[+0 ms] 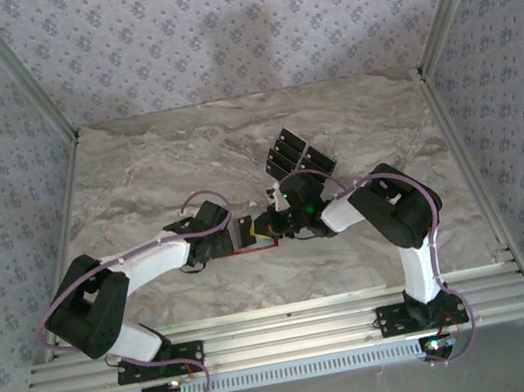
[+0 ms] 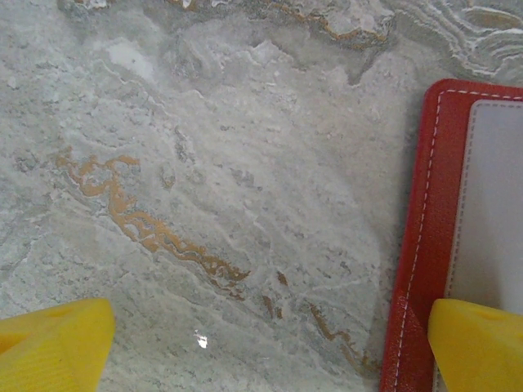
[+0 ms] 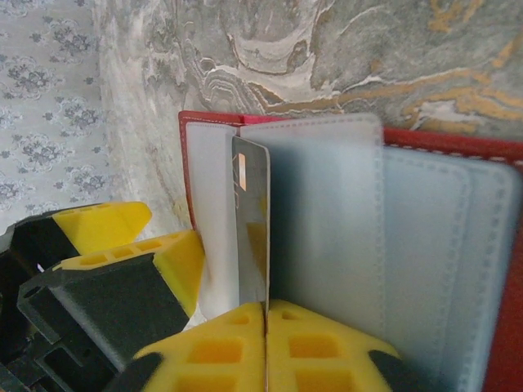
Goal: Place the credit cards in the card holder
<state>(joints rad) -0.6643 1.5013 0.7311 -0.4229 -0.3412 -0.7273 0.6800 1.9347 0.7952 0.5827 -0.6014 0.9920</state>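
Marble table [image 1: 135, 168], right hand [image 3: 265, 314] pinching card [image 3: 252, 220] in red wallet [image 2: 418, 245], left hand [image 2: 266, 346] wide open.

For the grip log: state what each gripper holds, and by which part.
Right gripper pinches a thin black rectangular credit card by its near end; left gripper is open, holding nothing.

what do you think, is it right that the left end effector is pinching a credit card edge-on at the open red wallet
Not quite: it is the right end effector that pinches the credit card edge-on at the open red wallet, as the right wrist view shows. The left end effector stands open and holds nothing, with one finger by the wallet's red edge.
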